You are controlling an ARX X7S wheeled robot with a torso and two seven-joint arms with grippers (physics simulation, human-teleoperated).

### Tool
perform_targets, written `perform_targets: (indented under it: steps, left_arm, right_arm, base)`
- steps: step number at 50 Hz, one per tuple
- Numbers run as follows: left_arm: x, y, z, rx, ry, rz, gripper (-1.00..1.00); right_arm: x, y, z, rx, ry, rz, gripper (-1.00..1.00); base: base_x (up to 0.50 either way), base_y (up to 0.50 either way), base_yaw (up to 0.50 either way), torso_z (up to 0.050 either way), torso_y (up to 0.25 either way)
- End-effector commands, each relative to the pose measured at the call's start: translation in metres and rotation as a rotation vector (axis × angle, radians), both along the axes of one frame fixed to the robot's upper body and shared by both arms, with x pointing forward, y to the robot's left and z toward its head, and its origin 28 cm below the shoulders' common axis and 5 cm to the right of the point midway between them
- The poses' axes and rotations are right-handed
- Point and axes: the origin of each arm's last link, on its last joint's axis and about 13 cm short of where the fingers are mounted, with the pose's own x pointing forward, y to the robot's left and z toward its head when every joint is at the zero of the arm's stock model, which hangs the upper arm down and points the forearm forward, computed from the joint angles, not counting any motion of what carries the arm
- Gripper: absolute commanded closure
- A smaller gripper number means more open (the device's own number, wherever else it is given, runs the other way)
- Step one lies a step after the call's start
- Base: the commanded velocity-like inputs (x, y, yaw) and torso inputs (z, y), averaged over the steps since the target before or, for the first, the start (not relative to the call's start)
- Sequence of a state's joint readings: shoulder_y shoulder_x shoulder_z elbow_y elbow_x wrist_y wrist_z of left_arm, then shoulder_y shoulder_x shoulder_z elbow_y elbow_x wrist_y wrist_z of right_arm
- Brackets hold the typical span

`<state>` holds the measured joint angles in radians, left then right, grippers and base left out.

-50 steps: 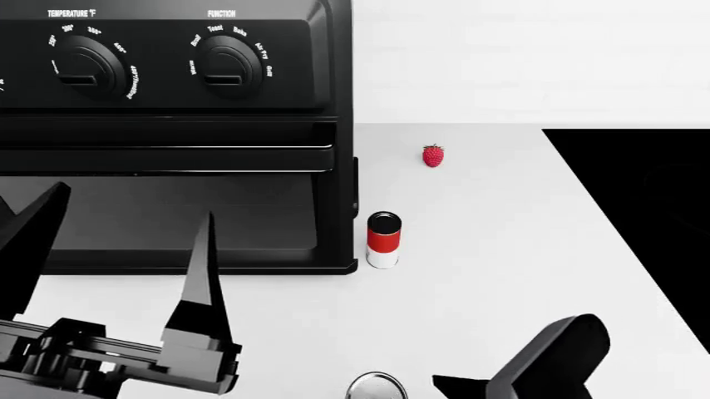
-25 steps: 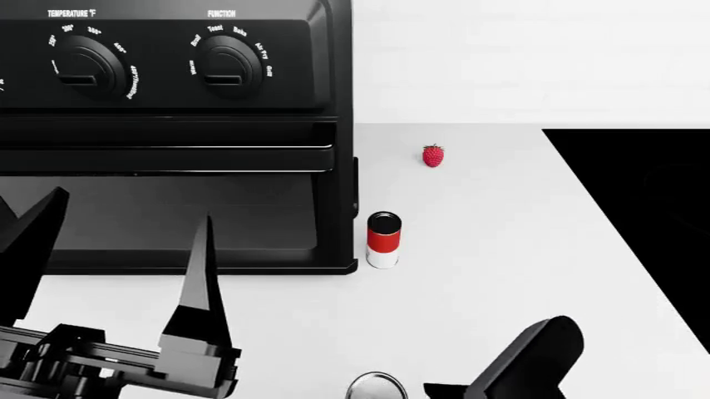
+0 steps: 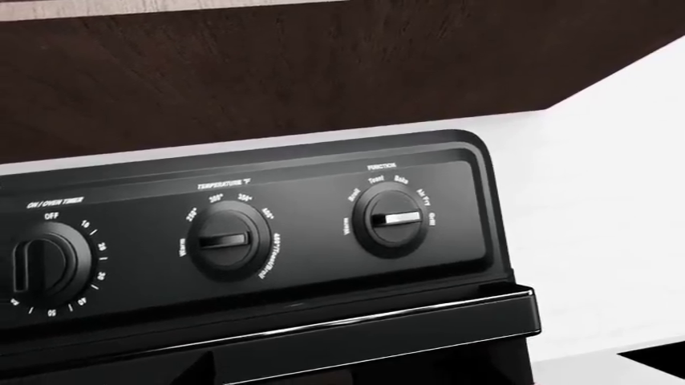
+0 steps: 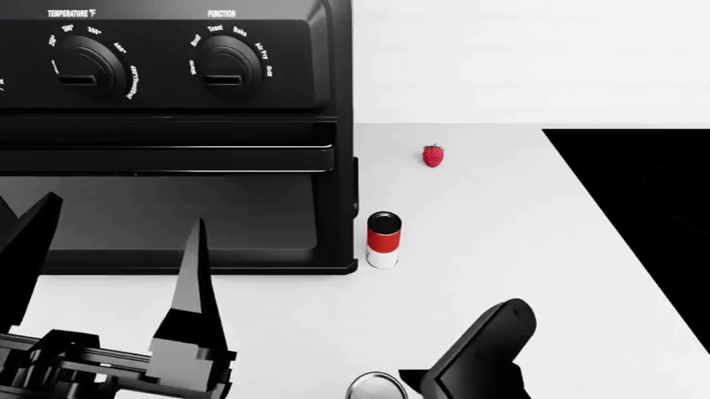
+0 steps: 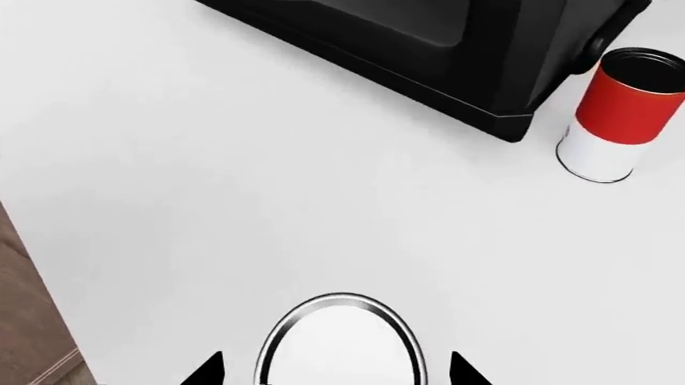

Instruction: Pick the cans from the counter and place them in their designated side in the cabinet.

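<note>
Head view, nearest first: we see our left gripper (image 4: 106, 266) low at the left, its two black fingers spread wide with nothing between them, held in front of the toaster oven (image 4: 166, 125). At the bottom centre the silver lid of the wider can (image 4: 375, 386) just shows, with a black finger of our right gripper (image 4: 471, 357) rising just beside it on the right. In the right wrist view that can (image 5: 340, 341) sits between two dark fingertips (image 5: 204, 370), one on each side with a gap left, so the right gripper (image 5: 332, 373) is spread around it, not touching as far as we can tell. Farther on, the slim red-over-white can (image 4: 383, 239) stands upright on the white counter (image 4: 500, 249), just beside the oven's front corner. Beyond it lies a small strawberry (image 4: 433, 155), and the black cooktop (image 4: 654, 216) fills the right. The left wrist view shows the oven's dials (image 3: 391, 220) under a dark wooden cabinet.
</note>
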<state>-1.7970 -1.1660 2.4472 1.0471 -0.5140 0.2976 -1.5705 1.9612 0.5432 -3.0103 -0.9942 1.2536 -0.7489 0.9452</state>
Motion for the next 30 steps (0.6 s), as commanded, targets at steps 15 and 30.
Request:
perform_targets:
  steps: [15, 30]
  left_arm:
    - [-0.002, 0.0, -0.002, -0.012, 0.003, 0.006, -1.0]
    - [-0.003, 0.002, -0.003, -0.016, -0.001, 0.007, -1.0]
  right_arm:
    - [0.01, 0.003, -0.013, 0.002, 0.031, 0.004, -1.0]
    - [0.008, 0.003, -0.019, 0.001, 0.043, 0.007, 1.0]
  base:
    - [0.0, 0.0, 0.0, 0.0, 0.0]
    - [0.0, 0.0, 0.0, 0.0, 0.0]
